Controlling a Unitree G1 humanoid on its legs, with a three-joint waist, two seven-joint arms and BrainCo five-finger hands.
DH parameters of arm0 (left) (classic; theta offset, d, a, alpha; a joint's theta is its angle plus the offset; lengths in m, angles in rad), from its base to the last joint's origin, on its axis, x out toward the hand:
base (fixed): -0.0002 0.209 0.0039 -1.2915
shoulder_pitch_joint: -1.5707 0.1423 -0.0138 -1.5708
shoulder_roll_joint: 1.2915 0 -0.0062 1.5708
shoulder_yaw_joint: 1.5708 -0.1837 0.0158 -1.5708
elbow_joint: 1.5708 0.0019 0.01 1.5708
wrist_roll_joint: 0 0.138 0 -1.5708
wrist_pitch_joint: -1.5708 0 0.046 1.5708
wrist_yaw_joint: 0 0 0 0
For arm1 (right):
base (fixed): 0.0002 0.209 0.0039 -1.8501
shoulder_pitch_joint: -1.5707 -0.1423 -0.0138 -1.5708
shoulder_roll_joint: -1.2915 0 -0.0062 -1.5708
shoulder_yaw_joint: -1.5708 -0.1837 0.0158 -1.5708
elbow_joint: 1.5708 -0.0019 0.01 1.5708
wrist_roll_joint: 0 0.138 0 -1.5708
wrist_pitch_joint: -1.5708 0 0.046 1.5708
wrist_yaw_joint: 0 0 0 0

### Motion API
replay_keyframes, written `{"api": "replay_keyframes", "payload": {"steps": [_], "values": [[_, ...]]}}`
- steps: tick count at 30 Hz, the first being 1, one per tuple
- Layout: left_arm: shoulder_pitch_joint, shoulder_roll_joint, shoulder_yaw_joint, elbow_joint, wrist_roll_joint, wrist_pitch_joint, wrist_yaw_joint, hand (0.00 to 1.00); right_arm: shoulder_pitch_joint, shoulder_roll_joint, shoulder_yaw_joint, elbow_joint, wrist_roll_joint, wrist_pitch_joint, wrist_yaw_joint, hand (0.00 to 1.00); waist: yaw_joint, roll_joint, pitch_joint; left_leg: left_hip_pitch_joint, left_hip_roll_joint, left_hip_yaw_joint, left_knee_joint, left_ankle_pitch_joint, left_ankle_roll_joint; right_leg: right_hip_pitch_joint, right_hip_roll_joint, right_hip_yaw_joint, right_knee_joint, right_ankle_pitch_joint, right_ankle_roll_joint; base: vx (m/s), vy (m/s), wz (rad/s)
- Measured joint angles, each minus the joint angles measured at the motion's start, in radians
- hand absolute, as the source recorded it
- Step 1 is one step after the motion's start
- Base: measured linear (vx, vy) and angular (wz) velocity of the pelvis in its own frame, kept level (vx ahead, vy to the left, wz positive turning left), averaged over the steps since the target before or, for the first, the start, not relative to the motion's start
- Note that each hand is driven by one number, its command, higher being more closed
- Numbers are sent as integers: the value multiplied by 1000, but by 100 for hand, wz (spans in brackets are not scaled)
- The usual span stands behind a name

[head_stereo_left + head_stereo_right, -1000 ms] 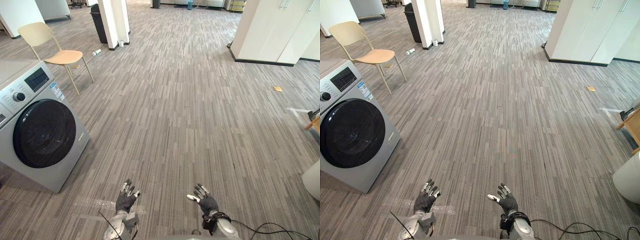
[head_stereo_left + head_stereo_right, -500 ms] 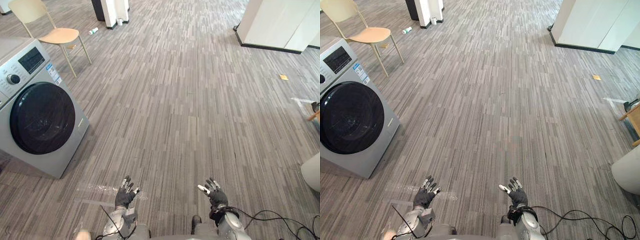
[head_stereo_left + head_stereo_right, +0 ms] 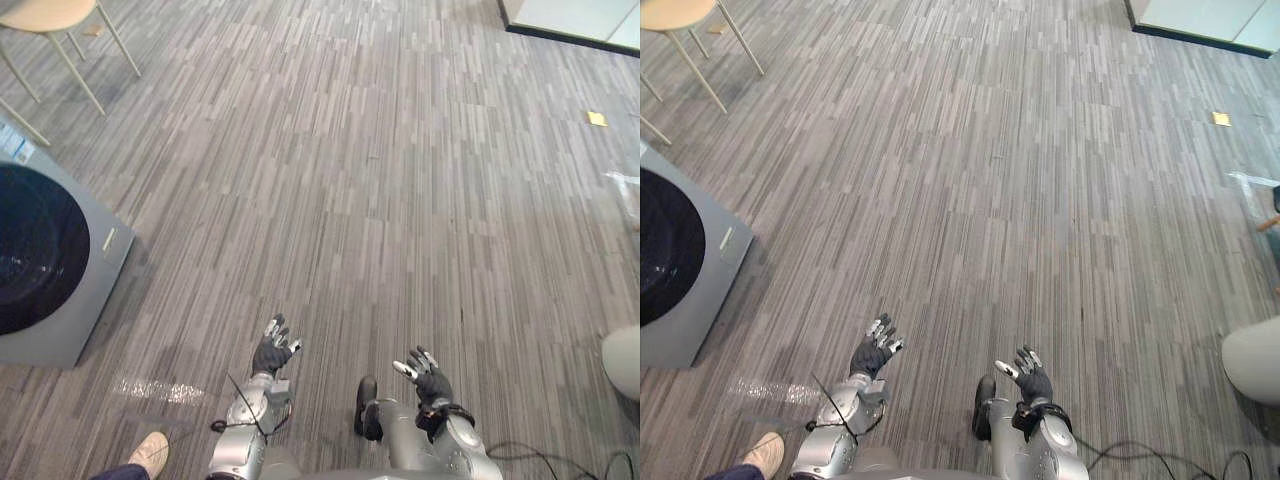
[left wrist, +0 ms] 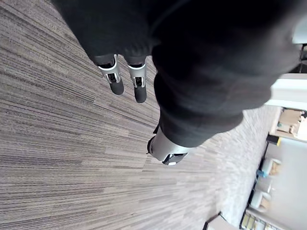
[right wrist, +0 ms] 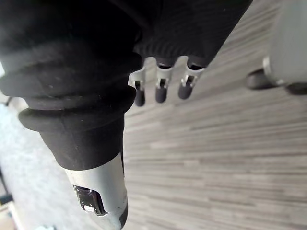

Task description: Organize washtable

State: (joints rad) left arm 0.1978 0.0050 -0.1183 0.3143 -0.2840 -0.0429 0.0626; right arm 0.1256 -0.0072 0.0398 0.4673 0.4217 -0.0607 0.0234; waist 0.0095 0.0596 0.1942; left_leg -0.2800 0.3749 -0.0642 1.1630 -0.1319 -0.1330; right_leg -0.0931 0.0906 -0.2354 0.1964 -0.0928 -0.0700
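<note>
My left hand (image 3: 272, 353) hangs low over the striped grey floor with its fingers spread and holding nothing. My right hand (image 3: 430, 379) is beside it to the right, also open and empty. In the left wrist view the straight fingers (image 4: 115, 82) point out over bare carpet. The right wrist view has its fingers (image 5: 160, 88) relaxed above the floor. No washtable or items on it are in sight.
A grey front-loading washing machine (image 3: 45, 265) with a dark round door stands at the left. A pale wooden chair (image 3: 55, 22) is at the far left. A small yellow scrap (image 3: 597, 118) lies at far right, a white rounded object (image 3: 622, 360) at the right edge. A person's shoe (image 3: 148, 453) is at lower left.
The whole picture has shifted as the camera tilted down and forward. Both hands stay open and empty in front of me. A person's shoe has come further into view at the lower left.
</note>
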Motion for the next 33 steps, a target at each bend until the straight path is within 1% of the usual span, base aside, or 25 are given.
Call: {"api": "replay_keyframes", "payload": {"steps": [2,4,6,7,9,10,11,12,14,15,17,18,19,20,21,22,23,24,26,27,29,30,31,32,33], "values": [[1,-4,1,-14,-3,0,-12,0,-4,-21,-2,0,1,-2,-1,0,3,-15,10,-59,-48,57,-26,-49,72,145,-8,43,-71,-3,-4,626,-159,-8],[13,-4,4,-43,-17,-5,-17,0,-27,-30,-1,0,1,-3,-1,0,8,-24,16,-124,-118,87,-136,-68,92,213,-28,71,-102,-20,-24,500,12,-23],[30,-4,9,-74,-19,-5,-18,0,-41,-29,0,0,1,-4,0,0,17,-36,23,-179,-198,99,-280,-68,93,253,-63,89,-114,-57,-16,462,114,-34],[40,-10,18,-101,-20,-4,-18,0,-45,-30,1,-2,1,-4,2,0,35,-48,32,-203,-259,106,-438,-58,77,287,-98,99,-118,-97,1,468,175,-51],[81,-40,45,-164,-20,-5,-18,0,-42,-34,1,-2,4,-4,3,0,62,-34,36,-217,-286,98,-724,6,2,354,-113,106,-152,-137,26,503,217,-65],[102,-46,63,-208,-20,-8,-18,0,-44,-29,9,0,22,-2,3,0,88,-18,30,-221,-280,100,-795,132,-4,397,-126,124,-170,-189,54,537,296,-65],[93,-48,78,-210,-20,-10,-17,0,-56,-20,25,14,44,-2,4,0,103,-40,25,-229,-304,136,-729,166,75,414,-159,148,-168,-206,75,647,361,-54],[83,-54,91,-220,-24,-10,-16,0,-75,-20,54,27,52,2,5,0,103,-51,20,-247,-309,156,-683,121,113,398,-185,160,-135,-188,92,530,313,-28],[97,-55,91,-257,-29,-12,-18,0,-103,-22,115,29,52,11,31,0,117,-62,15,-238,-309,200,-607,40,154,355,-220,210,-13,-153,115,510,290,-40],[108,-49,92,-262,-29,-12,-18,0,-110,-18,134,29,51,18,50,0,116,-75,7,-207,-322,225,-600,2,170,319,-241,233,88,-132,144,673,409,-49],[110,-36,87,-265,-29,-11,-19,0,-124,12,136,28,50,21,72,0,109,-83,3,-115,-352,252,-620,-57,197,214,-273,274,372,-5,159,487,318,-26],[105,-27,84,-269,-29,-11,-20,0,-122,25,136,29,51,21,81,0,101,-84,3,-38,-371,257,-647,-88,200,142,-286,296,575,116,190,503,338,-2],[103,-18,84,-270,-29,-11,-20,0,-115,30,142,29,53,22,87,0,89,-85,3,48,-393,254,-687,-105,206,67,-302,281,769,119,185,503,338,6],[105,-9,85,-270,-29,-11,-20,0,-108,30,145,29,54,22,87,0,82,-84,2,96,-403,250,-716,-110,209,33,-307,257,839,103,166,578,365,22],[107,4,92,-270,-28,-12,-18,0,-85,28,150,28,58,20,89,0,66,-81,-1,180,-418,230,-788,-114,210,-30,-302,197,905,53,103,469,264,37],[107,16,94,-269,-28,-13,-16,0,-66,28,151,27,58,20,88,0,53,-71,-1,249,-429,200,-856,-117,214,-93,-295,124,896,-6,68,561,296,43],[107,19,93,-269,-28,-12,-16,0,-48,26,150,25,58,21,88,0,45,-73,-3,277,-431,188,-880,-121,211,-124,-284,94,873,-36,62,468,177,58],[108,20,91,-264,-28,-12,-16,0,-9,25,145,20,60,24,88,0,31,-74,-5,322,-435,153,-918,-129,215,-190,-253,44,795,-85,68,372,94,67],[104,19,72,-243,-28,-10,-17,0,58,29,105,9,69,29,85,0,-4,-82,-9,399,-447,83,-975,-148,200,-278,-200,1,516,-94,86,530,66,100],[99,18,57,-226,-28,-10,-17,0,84,30,81,-10,80,32,81,0,-10,-81,-8,438,-455,60,-995,-160,205,-305,-188,-13,369,-67,97,721,37,89],[100,18,37,-210,-27,-7,-16,0,120,34,47,-56,96,33,71,0,-26,-90,-15,525,-474,2,-1037,-192,206,-333,-170,-16,-4,61,140,738,-11,79],[100,18,34,-205,-27,-6,-16,0,126,33,47,-71,98,33,66,0,-32,-94,-19,552,-477,-12,-1046,-206,191,-352,-169,-18,-41,69,145,746,-57,89],[106,18,30,-188,-27,-6,-16,0,131,31,45,-89,100,34,63,0,-44,-93,-30,603,-469,-29,-1038,-232,152,-376,-161,-35,-53,86,114,820,-93,89],[129,17,27,-174,-26,-3,-16,0,149,33,48,-106,100,36,63,0,-57,-93,-64,619,-461,-46,-975,-249,125,-376,-153,-84,-45,127,12,872,-113,94],[138,12,25,-171,-26,-3,-16,0,155,32,46,-109,100,36,63,0,-68,-90,-80,619,-455,-59,-924,-254,116,-368,-151,-87,-27,184,-57,952,-143,95]]}}
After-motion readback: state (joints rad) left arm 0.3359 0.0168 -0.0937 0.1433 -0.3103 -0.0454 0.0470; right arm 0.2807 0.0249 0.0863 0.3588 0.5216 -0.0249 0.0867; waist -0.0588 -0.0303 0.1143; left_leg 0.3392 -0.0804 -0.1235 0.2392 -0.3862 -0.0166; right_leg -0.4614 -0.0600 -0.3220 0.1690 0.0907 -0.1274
